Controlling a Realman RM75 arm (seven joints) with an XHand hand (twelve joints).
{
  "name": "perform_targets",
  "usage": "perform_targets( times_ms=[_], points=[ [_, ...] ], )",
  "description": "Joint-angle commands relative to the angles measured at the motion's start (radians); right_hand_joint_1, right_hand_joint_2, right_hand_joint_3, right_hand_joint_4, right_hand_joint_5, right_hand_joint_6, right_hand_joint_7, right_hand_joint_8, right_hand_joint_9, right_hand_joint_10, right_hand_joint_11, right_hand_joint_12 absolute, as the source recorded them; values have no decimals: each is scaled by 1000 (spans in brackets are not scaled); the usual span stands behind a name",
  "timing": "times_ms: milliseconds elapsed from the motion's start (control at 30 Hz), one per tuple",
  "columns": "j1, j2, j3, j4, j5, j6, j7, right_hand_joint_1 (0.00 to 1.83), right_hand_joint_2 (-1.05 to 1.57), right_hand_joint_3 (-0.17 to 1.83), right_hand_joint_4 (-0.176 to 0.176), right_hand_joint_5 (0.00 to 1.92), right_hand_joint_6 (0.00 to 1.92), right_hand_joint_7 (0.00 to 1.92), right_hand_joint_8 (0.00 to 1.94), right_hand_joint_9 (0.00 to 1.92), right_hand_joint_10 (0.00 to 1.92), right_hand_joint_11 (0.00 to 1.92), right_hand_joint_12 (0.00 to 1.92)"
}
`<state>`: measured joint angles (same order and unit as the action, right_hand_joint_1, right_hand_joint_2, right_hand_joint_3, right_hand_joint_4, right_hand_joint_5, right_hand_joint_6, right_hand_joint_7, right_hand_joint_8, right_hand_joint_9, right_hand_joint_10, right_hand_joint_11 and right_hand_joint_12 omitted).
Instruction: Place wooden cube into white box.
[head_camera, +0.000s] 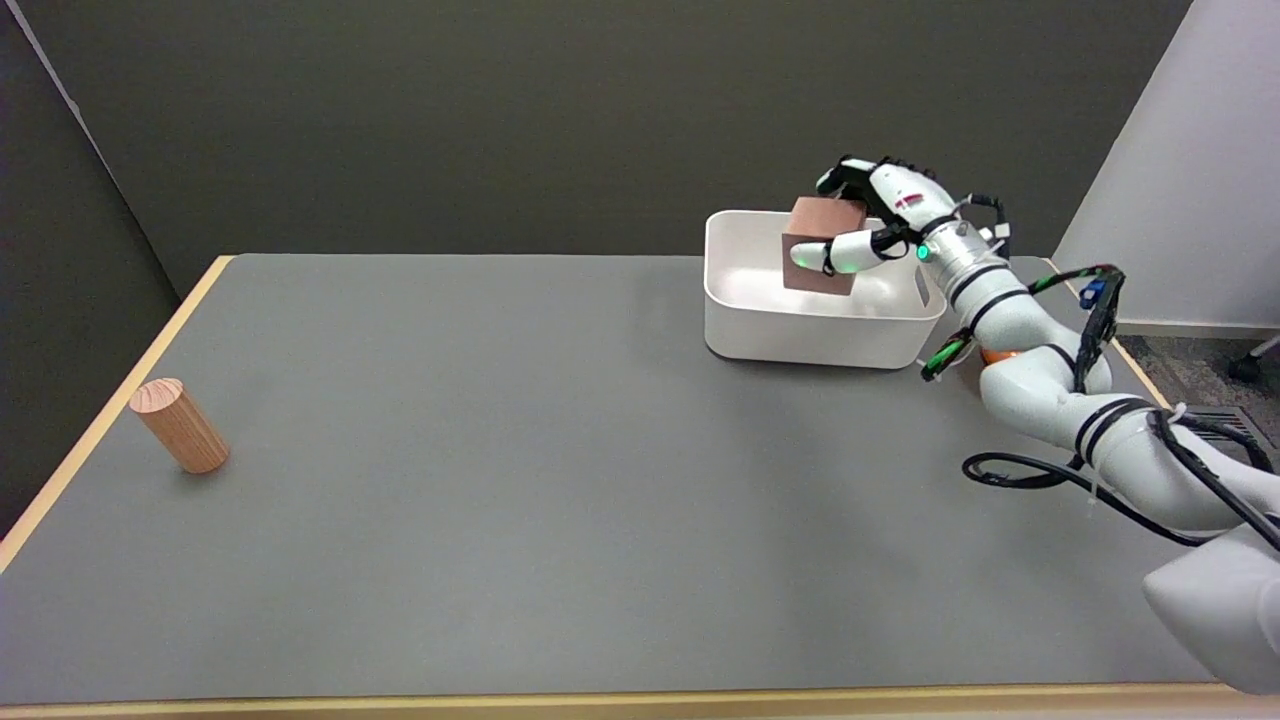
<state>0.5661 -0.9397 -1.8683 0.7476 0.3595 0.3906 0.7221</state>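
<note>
A wooden cylinder (179, 425) was seen standing far left of the white box (815, 325). The wooden cube (820, 246) was clamped by the right hand (880, 215), held directly above the box's interior, slightly tilted; only lowering and release were judged outstanding.

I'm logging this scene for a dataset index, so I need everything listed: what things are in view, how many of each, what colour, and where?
wooden cube: one, reddish brown, held in the air over the white box.
white box: one, white, open-topped, on the table's far right.
wooden cylinder: one, light wood, standing near the table's left edge.
table: one, grey top with light wooden edging.
orange thing: one, mostly hidden behind the arm, right of the box; cannot tell what it is.
right arm: one, white with black cables, reaching in from lower right.
right hand: one, black and white, fingers gripping the cube.
</note>
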Motion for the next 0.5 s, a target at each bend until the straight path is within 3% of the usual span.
perform_targets(
  times_ms=[33, 133, 200, 267, 400, 500],
  points=[
    [-131, 23, 7, 28, 325, 121, 0, 644, 627, 858, -2, 269, 480, 408, 480, 268, 868, 53, 1222],
    [-187, 44, 63, 108, 347, 128, -2, 568, 551, 921, 1, 192, 461, 218, 398, 32, 636, -1, 954],
    [-233, 51, 97, 174, 374, 144, 1, 571, 571, 848, 2, 200, 390, 209, 299, 11, 573, -1, 896],
    [-270, 55, 129, 218, 391, 150, 1, 525, 557, 881, 3, 136, 388, 92, 288, -1, 347, -1, 724],
    [-336, 53, 187, 284, 436, 185, 1, 537, 566, 811, 0, 144, 325, 84, 236, -1, 303, -1, 674],
    [-370, 50, 210, 297, 540, 276, 1, 519, 532, 884, -2, 90, 389, 50, 258, -1, 254, -1, 634]
  ],
)
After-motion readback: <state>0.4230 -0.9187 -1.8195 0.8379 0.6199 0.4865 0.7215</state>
